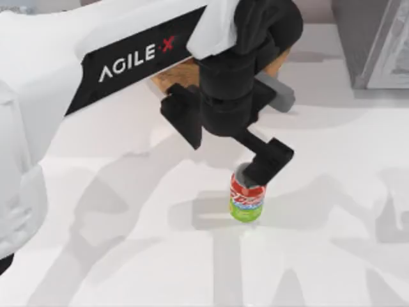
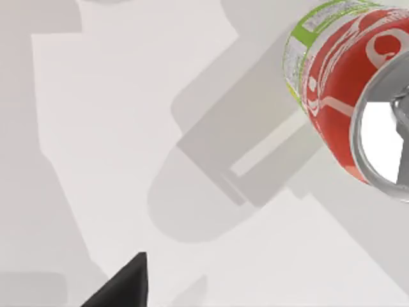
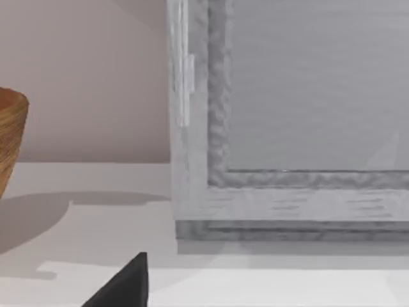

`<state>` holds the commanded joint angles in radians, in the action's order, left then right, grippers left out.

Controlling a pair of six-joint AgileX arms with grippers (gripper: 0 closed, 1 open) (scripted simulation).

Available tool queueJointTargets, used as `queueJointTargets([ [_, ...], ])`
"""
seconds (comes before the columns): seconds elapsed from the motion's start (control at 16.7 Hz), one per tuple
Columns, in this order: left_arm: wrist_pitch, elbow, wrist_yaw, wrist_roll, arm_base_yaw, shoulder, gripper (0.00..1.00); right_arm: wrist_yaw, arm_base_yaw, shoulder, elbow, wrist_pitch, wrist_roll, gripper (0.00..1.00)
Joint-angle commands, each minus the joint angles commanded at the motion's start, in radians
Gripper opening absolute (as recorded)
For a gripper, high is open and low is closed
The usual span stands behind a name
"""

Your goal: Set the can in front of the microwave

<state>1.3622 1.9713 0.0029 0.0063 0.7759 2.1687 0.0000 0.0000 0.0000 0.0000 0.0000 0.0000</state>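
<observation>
- The soda can (image 1: 246,201) stands upright on the white table (image 1: 128,256), a little right of centre and low in the top view. It is well apart from the grey box (image 1: 374,41) in the upper right corner.
- The left gripper (image 1: 259,171) comes down on the can from above. One black finger overlaps the silver lid and red band, which suits a top grasp for carrying. Whether the fingers are clenched on the can or released, I cannot tell.
- In the left wrist view the can (image 2: 348,96) sits at the upper right, seen close.
- The right wrist view shows a woven bowl (image 3: 11,137) at the left edge and a grey framed panel (image 3: 294,128) ahead.
- The table is plain white, crossed by soft arm shadows, with a pale pinkish wall (image 3: 83,70) behind.
</observation>
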Motion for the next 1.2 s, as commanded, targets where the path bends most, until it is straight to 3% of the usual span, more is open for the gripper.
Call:
queueJointTargets([
  [0.3, 0.072, 0.207, 0.003, -0.018, 0.051, 0.149, 1.00, 0.000, 0.000, 0.000, 0.000, 0.000, 0.000, 1.00],
  [0.6, 0.076, 0.220, 0.003, -0.019, 0.053, 0.157, 1.00, 0.000, 0.000, 0.000, 0.000, 0.000, 0.000, 1.00],
  [1.2, -0.150, -0.002, 0.003, -0.018, 0.052, 0.160, 1.00, 0.000, 0.000, 0.000, 0.000, 0.000, 0.000, 1.00],
])
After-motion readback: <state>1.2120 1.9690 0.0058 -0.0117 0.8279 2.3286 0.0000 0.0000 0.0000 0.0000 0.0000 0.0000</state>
